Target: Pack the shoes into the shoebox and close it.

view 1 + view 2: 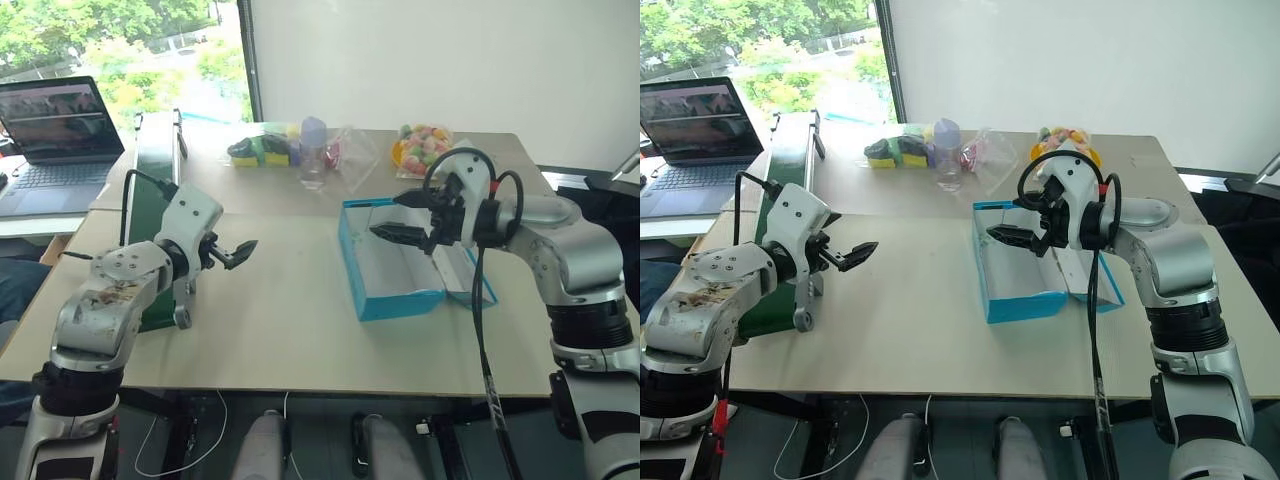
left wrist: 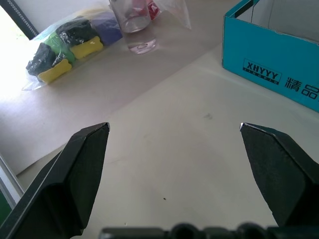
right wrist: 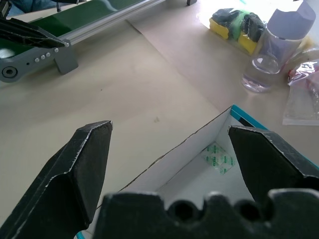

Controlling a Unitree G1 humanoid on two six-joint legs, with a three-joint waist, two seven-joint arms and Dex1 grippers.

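Observation:
The turquoise shoebox (image 1: pixel 400 295) stands open on the right half of the table, its lid (image 1: pixel 478 285) folded out flat on its right side. Its whitish inside (image 3: pixel 199 169) shows bare card and a small green-printed label. The shoes are out of view. My right gripper (image 1: pixel 390 216) hovers open just above the box's far end, pointing left, with nothing between its fingers. My left gripper (image 1: pixel 238 255) is open and empty above the bare tabletop left of the box, pointing towards the box's lettered side (image 2: pixel 271 64).
A green conveyor unit (image 1: pixel 155 165) runs along the table's left side beside my left arm. A laptop (image 1: pixel 60 130) sits far left. At the back lie a bag of coloured sponges (image 1: pixel 262 148), a clear bottle (image 1: pixel 313 152) and a bag of colourful sweets (image 1: pixel 425 147).

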